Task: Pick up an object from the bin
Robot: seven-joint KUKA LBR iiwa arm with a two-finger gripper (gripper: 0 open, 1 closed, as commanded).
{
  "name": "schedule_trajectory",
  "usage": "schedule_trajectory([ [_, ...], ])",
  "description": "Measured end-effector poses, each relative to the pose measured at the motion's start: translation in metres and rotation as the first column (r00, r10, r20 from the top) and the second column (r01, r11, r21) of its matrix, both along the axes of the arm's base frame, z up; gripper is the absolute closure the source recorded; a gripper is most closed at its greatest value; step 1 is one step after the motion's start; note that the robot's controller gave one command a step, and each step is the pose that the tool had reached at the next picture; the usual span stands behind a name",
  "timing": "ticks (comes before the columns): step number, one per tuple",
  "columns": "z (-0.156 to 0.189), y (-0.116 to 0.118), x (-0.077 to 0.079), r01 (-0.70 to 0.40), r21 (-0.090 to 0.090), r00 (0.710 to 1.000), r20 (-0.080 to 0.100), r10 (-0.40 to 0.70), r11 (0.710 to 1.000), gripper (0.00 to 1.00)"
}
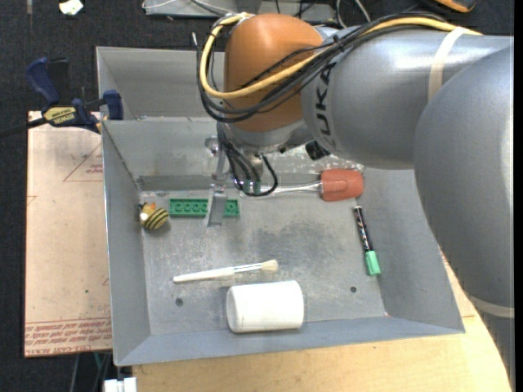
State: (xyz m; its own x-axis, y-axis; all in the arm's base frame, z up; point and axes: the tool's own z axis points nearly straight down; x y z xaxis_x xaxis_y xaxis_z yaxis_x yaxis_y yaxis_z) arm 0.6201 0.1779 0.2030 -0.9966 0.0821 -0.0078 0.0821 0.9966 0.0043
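Tool (216,207) sits low over a flat green studded brick (188,208) at the left rear of the bin (310,247), apparently touching it; whether it is open or closed cannot be told. Just left of the brick is a rounded ball (154,217), striped yellow and black.

Bright even light; faint shadows on bin (286,247).

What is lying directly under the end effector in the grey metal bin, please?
A flat green studded plastic brick lies under the end effector. The end effector covers a strip of the brick near one end, so whether they touch cannot be seen.
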Motion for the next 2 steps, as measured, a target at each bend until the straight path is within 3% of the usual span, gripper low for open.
schedule_trajectory([
  [1, -0.059, -0.003, 0.007, 0.059, 0.001, 0.998, 0.000, -0.059, 0.998, 0.00],
  [2, -0.058, 0.022, 0.015, -0.046, 0.000, 0.999, 0.001, 0.046, 0.999, 0.00],
])
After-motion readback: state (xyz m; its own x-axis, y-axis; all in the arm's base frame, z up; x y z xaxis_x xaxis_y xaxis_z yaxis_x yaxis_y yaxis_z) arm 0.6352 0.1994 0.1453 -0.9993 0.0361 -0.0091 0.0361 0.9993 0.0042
